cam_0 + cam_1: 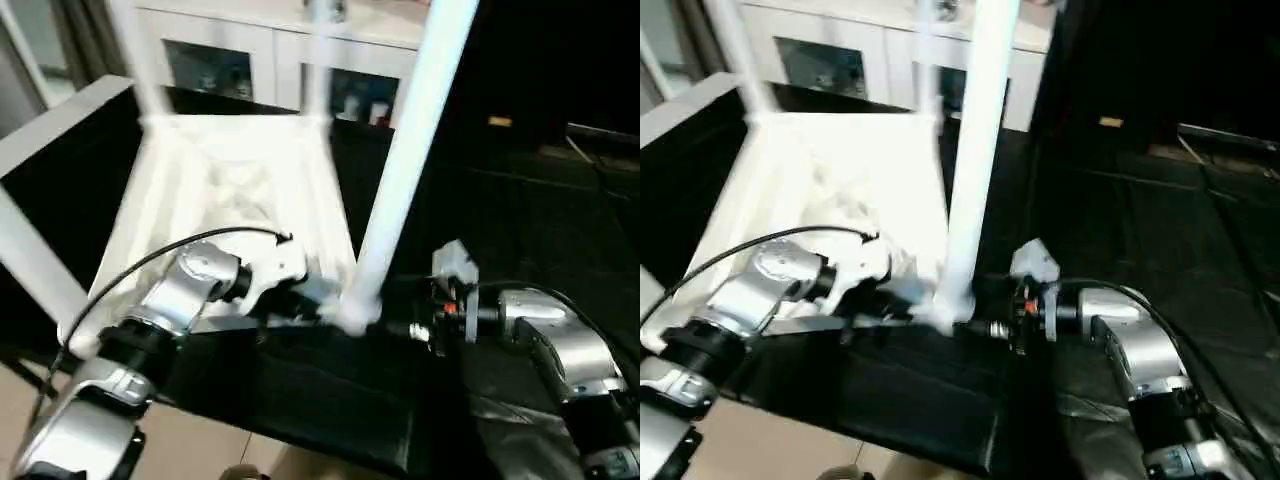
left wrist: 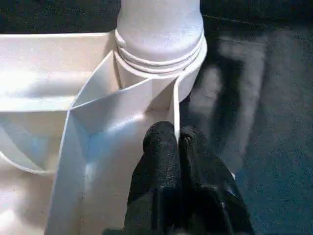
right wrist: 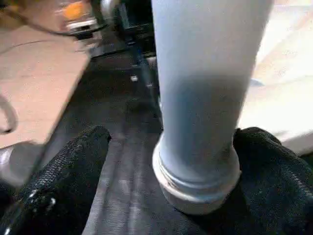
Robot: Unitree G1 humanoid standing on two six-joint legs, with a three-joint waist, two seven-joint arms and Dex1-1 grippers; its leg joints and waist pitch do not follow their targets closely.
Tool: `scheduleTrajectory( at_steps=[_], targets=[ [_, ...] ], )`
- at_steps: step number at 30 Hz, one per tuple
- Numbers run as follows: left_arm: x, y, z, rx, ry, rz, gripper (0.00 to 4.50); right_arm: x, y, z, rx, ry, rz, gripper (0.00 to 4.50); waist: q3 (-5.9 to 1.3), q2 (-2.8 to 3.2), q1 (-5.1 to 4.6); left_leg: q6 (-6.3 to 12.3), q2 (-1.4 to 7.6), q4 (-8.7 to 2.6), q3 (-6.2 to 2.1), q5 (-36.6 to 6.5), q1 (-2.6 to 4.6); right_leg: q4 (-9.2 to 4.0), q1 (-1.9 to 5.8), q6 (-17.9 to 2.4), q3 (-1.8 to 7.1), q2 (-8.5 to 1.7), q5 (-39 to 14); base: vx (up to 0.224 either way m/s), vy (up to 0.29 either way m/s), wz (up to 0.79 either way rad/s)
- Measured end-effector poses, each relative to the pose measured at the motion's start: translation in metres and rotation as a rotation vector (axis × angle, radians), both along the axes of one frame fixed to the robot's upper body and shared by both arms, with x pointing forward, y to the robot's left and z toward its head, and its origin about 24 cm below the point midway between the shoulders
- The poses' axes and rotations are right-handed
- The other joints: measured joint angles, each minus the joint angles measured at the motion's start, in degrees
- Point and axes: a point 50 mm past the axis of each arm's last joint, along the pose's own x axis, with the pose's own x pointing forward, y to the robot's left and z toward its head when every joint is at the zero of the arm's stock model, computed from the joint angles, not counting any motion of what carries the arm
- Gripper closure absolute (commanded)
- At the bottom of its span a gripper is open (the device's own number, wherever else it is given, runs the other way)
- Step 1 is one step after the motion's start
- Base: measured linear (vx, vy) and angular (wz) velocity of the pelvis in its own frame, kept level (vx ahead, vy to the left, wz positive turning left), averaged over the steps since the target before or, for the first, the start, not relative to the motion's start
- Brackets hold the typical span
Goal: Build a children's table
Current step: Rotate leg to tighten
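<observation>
A black counter (image 1: 520,210) carries the work. The white tabletop (image 1: 240,190) lies upside down on it toward 10 o'clock, ribbed underside up, a leg (image 1: 405,160) standing in its near corner socket (image 2: 161,63). Dark counter stretches bare toward 3 o'clock.

The tabletop (image 2: 98,147) looks like smooth white plastic, faintly glossy along its thin ribs; the leg (image 3: 205,98) is smooth white plastic with a satin sheen; the left pincer's fingers (image 2: 159,166) show a matt black, finely textured covering; the forearms (image 1: 560,345) are brushed silver metal; the bench (image 1: 1200,230) is covered in dark, dull sheeting.
</observation>
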Motion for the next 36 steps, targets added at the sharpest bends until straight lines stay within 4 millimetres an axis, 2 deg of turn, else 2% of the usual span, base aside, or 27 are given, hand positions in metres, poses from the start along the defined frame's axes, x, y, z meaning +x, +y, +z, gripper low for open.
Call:
scheduleTrajectory(
  at_steps=[1, 4, 6, 14, 16, 18, 19, 25, 31, 36],
  targets=[
    [-0.001, 0.0, 0.0, 0.004, 0.002, -0.018, 4.5, 0.001, 0.0, 0.001, 0.003, 0.004, 0.02, 0.45, 0.0, 0.0, 0.12, 0.06, 0.02, 0.11, -0.02, -0.04, -0.05, 0.02, 0.0, 0.0, -0.02, 0.0, 0.0, 0.0, 0.0, 0.0],
    [-0.003, -0.001, 0.001, 0.011, 0.005, -0.059, 4.5, 0.005, 0.001, 0.004, 0.003, 0.012, 0.05, 0.45, 0.0, -0.02, 0.15, 0.1, 0.03, 0.23, -0.02, -0.06, -0.11, 0.05, 0.01, -0.01, -0.02, -0.01, 0.01, 0.0, 0.0, 0.0],
    [-0.004, -0.002, 0.001, 0.013, 0.006, -0.079, 4.5, 0.005, 0.002, 0.002, 0.002, 0.021, 0.061, 0.85, 0.0, -0.02, 0.24, 0.11, 0.04, 0.26, -0.01, -0.06, -0.12, 0.07, 0.02, -0.01, -0.01, -0.02, 0.0, 0.0, 0.0, 0.0],
    [-0.008, -0.006, 0.001, 0.018, 0.008, -0.136, 4.5, 0.006, 0.005, 0.0, -0.002, 0.067, 0.128, 1.32, 0.0, -0.02, 0.16, 0.11, 0.05, 0.29, -0.01, -0.07, -0.14, 0.1, 0.01, 0.0, -0.03, -0.02, 0.0, 0.0, 0.0, 0.0],
    [-0.008, -0.006, 0.001, 0.019, 0.007, -0.14, 4.5, 0.007, 0.005, -0.002, -0.002, 0.079, 0.134, 1.6, -0.01, -0.02, 0.16, 0.11, 0.06, 0.3, -0.01, -0.06, -0.14, 0.1, 0.01, 0.0, -0.03, -0.02, 0.0, 0.0, 0.0, 0.0],
    [-0.008, -0.006, 0.001, 0.02, 0.005, -0.141, 4.5, 0.006, 0.004, -0.003, -0.002, 0.093, 0.14, 1.67, 0.0, -0.02, 0.15, 0.11, 0.06, 0.3, -0.01, -0.07, -0.14, 0.1, 0.01, 0.0, -0.04, -0.02, 0.0, 0.0, 0.0, 0.0],
    [-0.008, -0.006, 0.001, 0.02, 0.003, -0.142, 4.5, 0.005, 0.005, -0.004, -0.004, 0.101, 0.149, 1.88, 0.0, -0.02, 0.13, 0.11, 0.06, 0.3, -0.01, -0.07, -0.15, 0.1, 0.01, 0.0, -0.04, -0.02, 0.0, 0.0, 0.0, 0.0],
    [-0.008, -0.005, 0.001, 0.021, 0.003, -0.144, 4.5, 0.007, 0.006, -0.002, -0.008, 0.098, 0.164, 2.29, 0.0, -0.02, 0.1, 0.11, 0.09, 0.32, -0.01, -0.07, -0.15, 0.14, 0.0, 0.0, -0.06, -0.01, 0.0, 0.0, 0.0, 0.0],
    [-0.007, -0.007, 0.0, 0.016, 0.027, -0.107, 4.5, 0.006, 0.007, -0.003, -0.006, 0.09, 0.143, 2.41, -0.01, -0.02, 0.07, 0.11, 0.1, 0.36, -0.01, -0.07, -0.1, 0.19, 0.02, 0.0, -0.06, -0.01, 0.01, 0.0, 0.0, 0.0],
    [-0.001, -0.01, -0.003, -0.004, 0.06, 0.038, 4.5, 0.003, 0.01, -0.009, 0.017, 0.074, -0.027, 2.46, -0.04, 0.02, -0.32, 0.02, 0.11, 0.4, 0.0, 0.03, 0.27, 0.22, 0.27, -0.04, -0.02, -0.01, 0.15, 0.0, 0.0, 0.0]
  ],
)
